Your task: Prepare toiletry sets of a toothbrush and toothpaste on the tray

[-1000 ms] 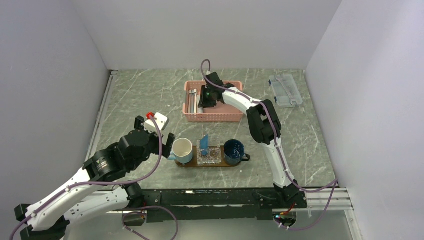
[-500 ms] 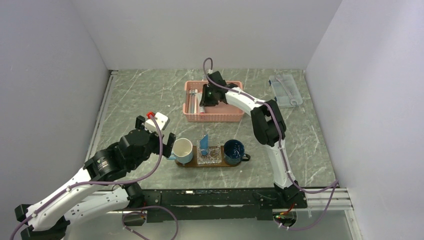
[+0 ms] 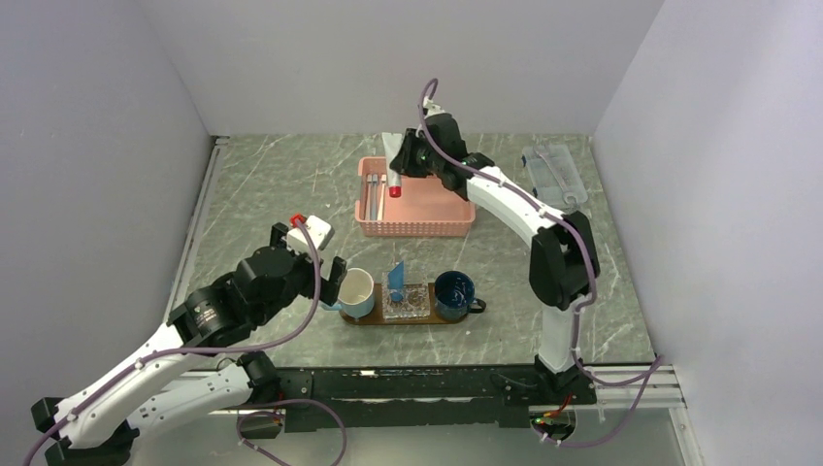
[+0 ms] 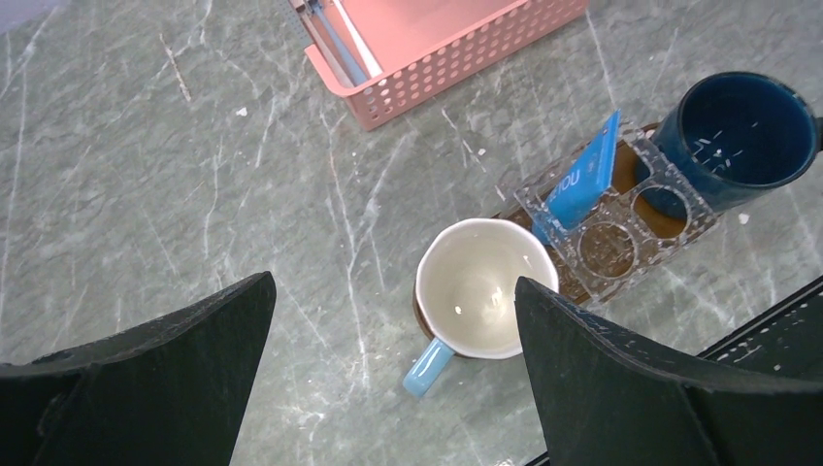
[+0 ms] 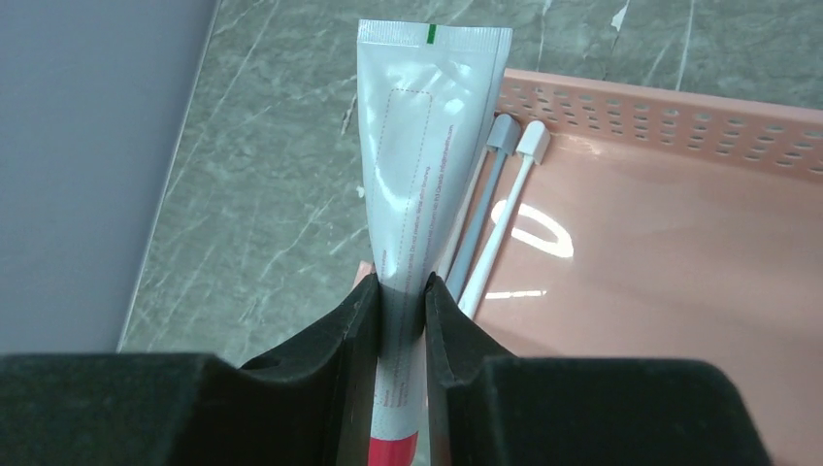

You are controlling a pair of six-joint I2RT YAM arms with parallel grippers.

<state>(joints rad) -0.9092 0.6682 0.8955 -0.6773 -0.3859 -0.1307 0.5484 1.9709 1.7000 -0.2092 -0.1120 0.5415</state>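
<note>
The right hand (image 5: 400, 291), clamped on a white red-capped squeeze tube (image 5: 422, 146), has lifted it from the pink slotted basket (image 3: 427, 226), upper centre. The dark brown wooden tray (image 3: 427, 321), lower centre, already carries a blue toothpaste tube (image 3: 395, 277); the left hand (image 4: 388, 291) gapes.

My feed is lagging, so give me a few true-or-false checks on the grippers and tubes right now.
1. The right gripper is shut on a white tube with a red cap. True.
2. The left gripper holds the white mug. False: it is open and holds nothing.
3. The blue toothpaste stands in the clear holder on the tray. True.
4. The pink basket is empty. False: three toothbrushes lie in it.
</note>
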